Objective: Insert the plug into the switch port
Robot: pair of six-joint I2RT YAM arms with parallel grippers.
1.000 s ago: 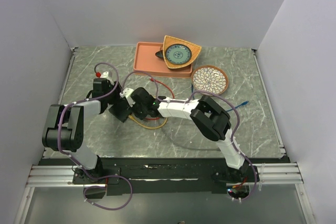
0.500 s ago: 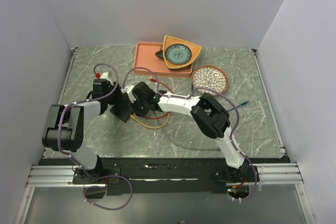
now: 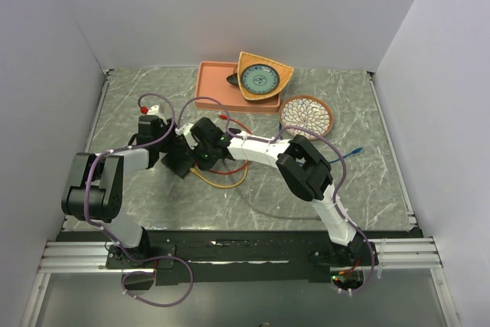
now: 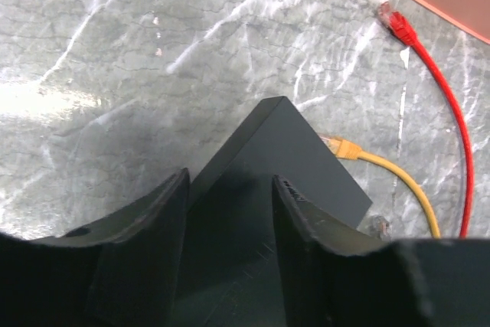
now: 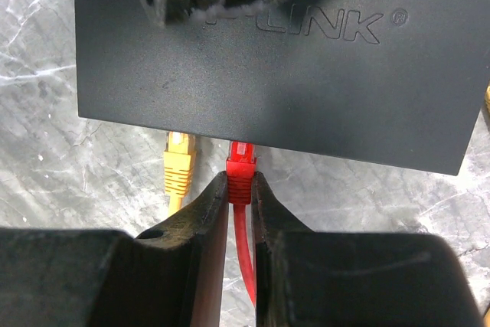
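Top external: the switch (image 3: pixel 178 161) lies left of centre on the tabletop (image 3: pixel 367 181).
Left wrist: the left gripper (image 4: pixel 230 181) straddles it; I cannot tell whether it grips.
Right wrist: the right gripper (image 5: pixel 240 189) is clamped on the red plug (image 5: pixel 242 157), which points straight ahead, tip at the port edge.

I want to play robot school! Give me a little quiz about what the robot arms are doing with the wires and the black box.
1. True or false: the red plug is pinched in the right pincer.
2. What colour is the plug next to it at the edge of the switch? A yellow, B blue, C green.
3. Which pincer rests on top of the switch?

Key:
1. True.
2. A, the yellow plug.
3. The left pincer.
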